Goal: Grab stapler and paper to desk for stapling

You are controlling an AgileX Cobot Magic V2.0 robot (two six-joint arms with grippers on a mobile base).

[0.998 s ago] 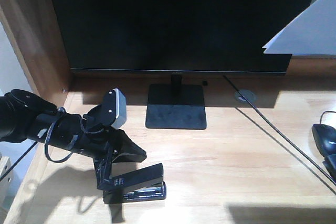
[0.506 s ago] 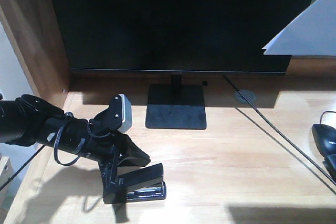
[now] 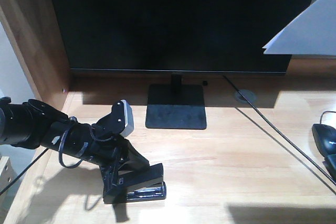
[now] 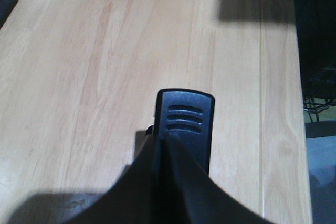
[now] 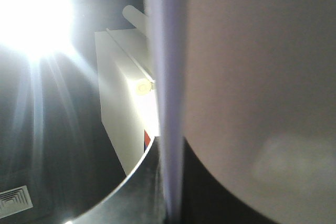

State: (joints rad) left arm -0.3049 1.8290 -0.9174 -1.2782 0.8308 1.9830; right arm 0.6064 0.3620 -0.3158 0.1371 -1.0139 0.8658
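Observation:
The black stapler (image 3: 146, 183) rests on the light-wood desk (image 3: 236, 150) at the front left. My left gripper (image 3: 122, 173) comes down on it from the left and is shut on top of it, not gripping it. In the left wrist view the stapler's ribbed end (image 4: 186, 116) sticks out past the pinched fingers of my left gripper (image 4: 160, 141), with the desk (image 4: 79, 77) beneath. The white paper (image 3: 310, 27) hangs in the air at the top right. The right wrist view has the paper (image 5: 168, 77) edge-on, clamped in my right gripper (image 5: 169, 148). The right arm is outside the front view.
A black monitor (image 3: 178, 19) on a square stand (image 3: 176, 106) fills the back of the desk. A round grommet (image 3: 245, 96) sits behind a cable (image 3: 283, 140) running to the right front. A black mouse (image 3: 325, 140) lies at the right edge. A brown side panel (image 3: 34, 30) bounds the left.
My left arm has sunk lower over the stapler. The stapler itself has stayed in place on the desk. The paper has not moved.

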